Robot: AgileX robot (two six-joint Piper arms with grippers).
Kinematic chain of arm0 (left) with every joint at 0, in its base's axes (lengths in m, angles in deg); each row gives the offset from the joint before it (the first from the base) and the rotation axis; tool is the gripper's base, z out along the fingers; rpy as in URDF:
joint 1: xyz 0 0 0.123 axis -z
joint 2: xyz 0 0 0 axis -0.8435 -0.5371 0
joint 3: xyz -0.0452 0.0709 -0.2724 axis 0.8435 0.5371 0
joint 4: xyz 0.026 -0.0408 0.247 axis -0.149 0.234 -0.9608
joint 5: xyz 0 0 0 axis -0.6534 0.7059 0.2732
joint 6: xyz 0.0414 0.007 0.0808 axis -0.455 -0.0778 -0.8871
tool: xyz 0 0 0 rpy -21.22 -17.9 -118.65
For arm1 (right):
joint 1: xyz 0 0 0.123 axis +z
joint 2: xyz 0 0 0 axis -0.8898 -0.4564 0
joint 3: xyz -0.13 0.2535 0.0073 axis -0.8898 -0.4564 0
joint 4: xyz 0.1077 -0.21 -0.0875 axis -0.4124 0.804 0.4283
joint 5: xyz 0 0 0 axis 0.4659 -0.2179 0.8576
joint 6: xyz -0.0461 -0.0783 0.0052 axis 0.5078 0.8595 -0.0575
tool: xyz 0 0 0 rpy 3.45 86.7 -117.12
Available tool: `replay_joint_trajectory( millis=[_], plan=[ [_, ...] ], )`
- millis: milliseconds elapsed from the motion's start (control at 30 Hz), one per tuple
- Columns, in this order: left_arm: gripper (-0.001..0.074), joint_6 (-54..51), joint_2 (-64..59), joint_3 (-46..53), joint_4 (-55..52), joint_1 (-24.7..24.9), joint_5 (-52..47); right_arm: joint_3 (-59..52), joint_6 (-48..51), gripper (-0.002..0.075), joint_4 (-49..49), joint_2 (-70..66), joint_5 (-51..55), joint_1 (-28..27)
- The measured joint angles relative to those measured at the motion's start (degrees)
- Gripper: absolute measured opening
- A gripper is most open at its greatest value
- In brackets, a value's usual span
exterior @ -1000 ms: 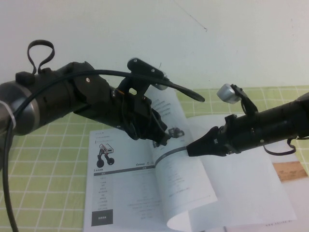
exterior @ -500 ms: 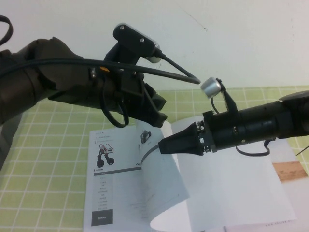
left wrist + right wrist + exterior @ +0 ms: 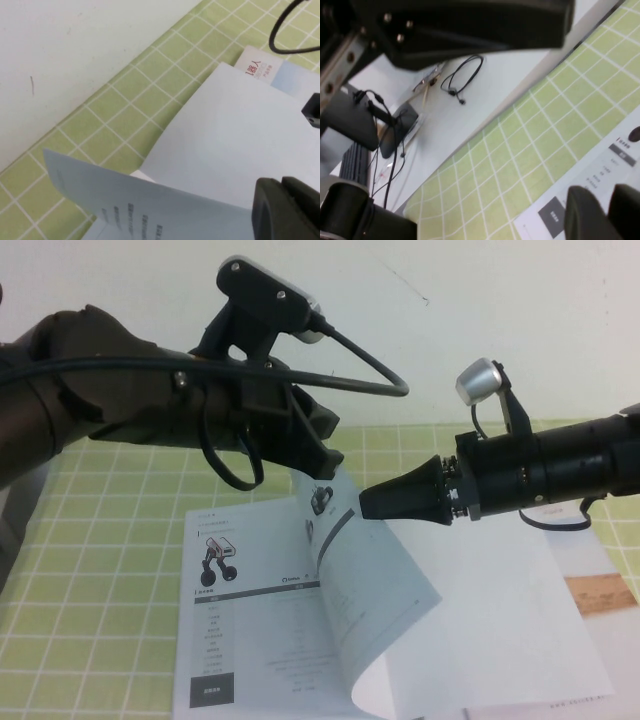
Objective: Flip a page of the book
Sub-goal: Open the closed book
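Observation:
The book lies open on the green checked cloth. Its left sheet shows one white-and-black two-wheeled robot, and its right sheet is blank. The page stands lifted and curled over the spine, its printed face with a small black robot and a table towards me. My right gripper is just off the page's edge at its dark band. My left gripper hovers well above the page with its fingers together. The page and the blank sheet show in the left wrist view.
The green checked cloth ends at a white surface behind the book. Another printed booklet with an orange patch lies under the book's right side and also shows in the left wrist view. A black cable loops off the left arm.
My right gripper swung left with the page, then came back up and right, and the page now stands more upright. My left arm has risen away from the page.

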Motion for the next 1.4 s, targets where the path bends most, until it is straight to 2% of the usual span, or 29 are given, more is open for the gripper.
replay_joint_trajectory(
  millis=[400, 500, 633, 800, 967, 1200, 1300, 1400],
  plan=[
    [-0.0004, 0.0, -3.2, 0.0, 0.2, 0.0, 6.7, 0.0, 2.5, 0.0130, 0.5, 0.0, 0.0, 4.1],
    [-0.0004, 0.0, -5.8, 0.0, 0.9, 0.0, 6.7, 0.0, 3.3, 0.0193, 0.5, 0.0, 0.0, 4.1],
    [-0.0004, -0.5, -9.0, 0.0, 1.2, 0.0, 7.1, 0.0, 3.8, 0.0332, 0.5, 0.0, 0.0, 4.1],
    [-0.0004, -1.5, -11.4, 0.0, 1.3, 0.0, 7.4, 0.1, 3.9, 0.0400, 0.6, 0.0, 0.0, 4.1],
    [-0.0004, -0.4, -11.6, 0.0, -0.7, 0.0, 6.3, 0.1, 3.9, 0.0409, 0.7, 0.0, 0.0, 4.1],
    [-0.0004, 9.7, -11.7, 0.0, -12.8, -1.0, 1.1, 0.1, 3.5, 0.0398, 0.8, 0.0, 0.0, 3.6],
    [-0.0004, 13.1, -11.6, 0.0, -16.9, -1.6, 0.4, 0.1, 1.6, 0.0360, 0.7, 0.0, 0.0, 1.7],
    [-0.0004, 15.1, -10.9, 0.0, -18.5, -2.9, 1.1, 0.1, -1.0, 0.0257, 0.8, 0.3, 0.0, -1.8]
  ],
)
